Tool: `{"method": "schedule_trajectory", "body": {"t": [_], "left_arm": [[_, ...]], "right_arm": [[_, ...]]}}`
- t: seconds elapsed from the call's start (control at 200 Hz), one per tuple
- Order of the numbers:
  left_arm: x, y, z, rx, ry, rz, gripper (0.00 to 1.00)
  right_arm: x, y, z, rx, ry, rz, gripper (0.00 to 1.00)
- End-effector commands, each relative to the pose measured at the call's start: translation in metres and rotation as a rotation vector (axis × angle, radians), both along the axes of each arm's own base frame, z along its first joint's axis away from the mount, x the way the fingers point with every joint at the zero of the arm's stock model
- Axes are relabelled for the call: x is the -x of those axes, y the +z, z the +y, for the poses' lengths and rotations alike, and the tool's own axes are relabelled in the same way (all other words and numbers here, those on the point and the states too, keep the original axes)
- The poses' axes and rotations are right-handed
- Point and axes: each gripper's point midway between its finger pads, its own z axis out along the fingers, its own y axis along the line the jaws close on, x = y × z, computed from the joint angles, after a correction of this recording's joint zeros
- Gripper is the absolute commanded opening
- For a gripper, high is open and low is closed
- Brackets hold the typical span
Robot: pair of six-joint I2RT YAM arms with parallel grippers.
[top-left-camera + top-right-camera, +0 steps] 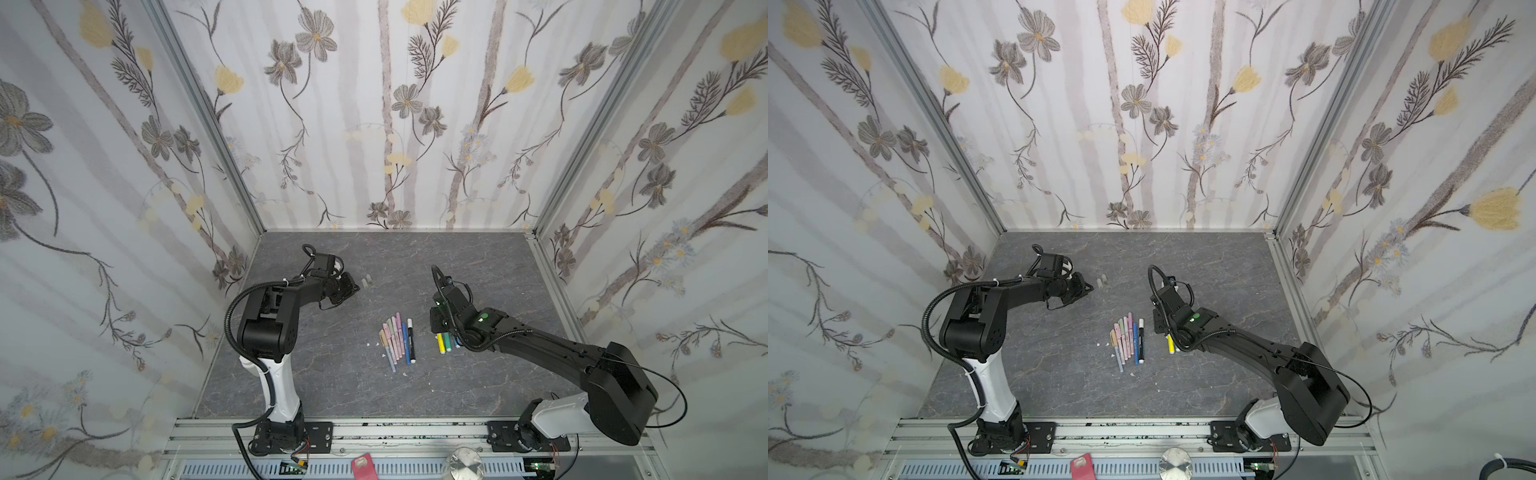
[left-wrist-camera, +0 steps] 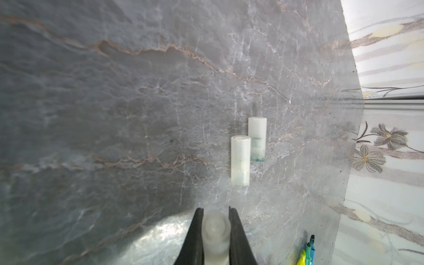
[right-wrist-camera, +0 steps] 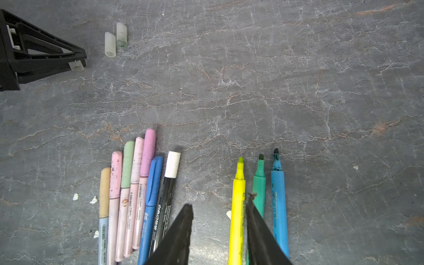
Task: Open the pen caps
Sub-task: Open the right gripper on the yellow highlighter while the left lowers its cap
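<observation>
Nearby, white flecks point(image 3: 75, 196) are lying on the grey marbled tabletop point(image 3: 298, 80) beside a row of capped pens point(image 3: 150, 183), whose barcodes and barrel print are being shown too small to be read. A translucent cap point(image 2: 215, 231) is being pinched in the left gripper point(image 2: 215, 210), with two loose caps point(image 2: 240, 160) lying side by side just ahead of it. The right gripper point(image 3: 219, 202) is being held with jaws spread around the yellow highlighter point(image 3: 237, 206), which is lying uncapped between them, beside the green highlighter point(image 3: 259, 181) and blue highlighter point(image 3: 278, 206).
</observation>
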Motion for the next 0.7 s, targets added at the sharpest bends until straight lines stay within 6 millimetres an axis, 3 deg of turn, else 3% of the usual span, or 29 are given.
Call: {"method": "schedule_trajectory", "body": {"t": [0.0, 0.694], "left_arm": [[-0.01, 0.0, 0.0, 0.001, 0.01, -0.021, 0.07], [-0.02, -0.002, -0.004, 0.013, 0.002, -0.019, 0.25]], "right_arm": [[0.002, -0.003, -0.002, 0.009, 0.005, 0.004, 0.39], [0.005, -0.018, 0.003, -0.004, 0.022, 0.036, 0.39]]}}
